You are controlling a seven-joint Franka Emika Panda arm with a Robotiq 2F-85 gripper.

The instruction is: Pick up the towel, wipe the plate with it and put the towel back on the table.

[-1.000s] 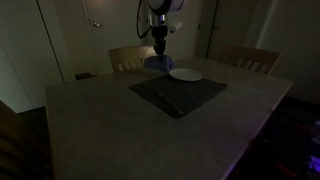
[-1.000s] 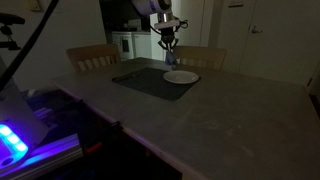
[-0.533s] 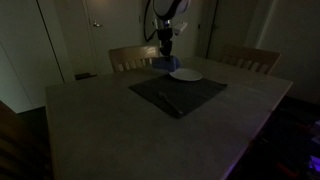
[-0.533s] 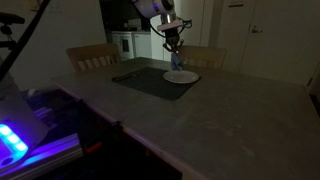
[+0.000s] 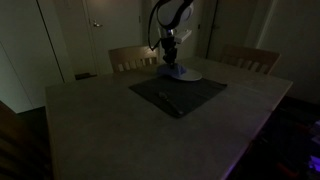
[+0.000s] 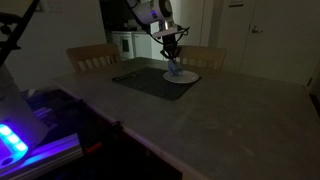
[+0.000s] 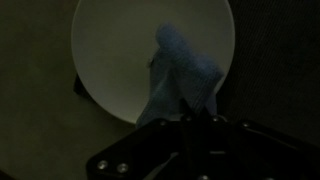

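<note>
The scene is dim. My gripper (image 5: 169,52) is shut on a blue towel (image 7: 180,78), which hangs down onto the white plate (image 7: 115,50). The plate sits at the far edge of a dark placemat (image 5: 180,94) on the table. In both exterior views the gripper (image 6: 172,48) hovers right above the plate (image 6: 186,77), with the towel (image 6: 172,68) draped onto it. In the wrist view the towel covers the plate's right part and the fingertips (image 7: 195,120) pinch its top.
A fork-like utensil (image 5: 166,99) lies on the placemat. Two wooden chairs (image 5: 130,58) (image 5: 252,59) stand behind the grey table (image 5: 120,130). A glowing blue device (image 6: 12,140) sits near the table's edge.
The gripper has moved with the towel from beside the plate to over it and has come down, so the towel now rests on the plate.
</note>
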